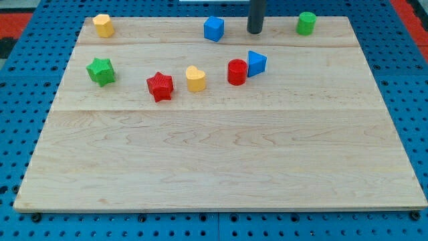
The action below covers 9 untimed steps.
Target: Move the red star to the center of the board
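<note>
- Tip [255, 31] down at far edge of board [221, 167], between blue cube [214, 29] and green cylinder [306, 23], touching neither.
- No fingers: bare rod only.
- Red star [160, 86] left of centre, near yellow heart [195, 78].

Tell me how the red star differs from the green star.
The red star is red and sits nearer the board's middle, beside the yellow heart; the green star is green and sits by the view's left edge, farther up. Both are star-shaped, similar in size, untouched by my tip.
</note>
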Each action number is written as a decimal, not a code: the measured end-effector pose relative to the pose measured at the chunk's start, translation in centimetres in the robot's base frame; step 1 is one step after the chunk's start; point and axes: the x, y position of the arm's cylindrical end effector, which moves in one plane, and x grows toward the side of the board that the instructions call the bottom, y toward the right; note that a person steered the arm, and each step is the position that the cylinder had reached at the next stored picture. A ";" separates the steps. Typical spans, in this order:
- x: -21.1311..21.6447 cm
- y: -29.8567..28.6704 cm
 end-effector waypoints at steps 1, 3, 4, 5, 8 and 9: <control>4.0 0.3; 10.6 -5.4; 12.0 -6.8; 15.0 -10.0; 19.8 -18.1; 17.1 -22.9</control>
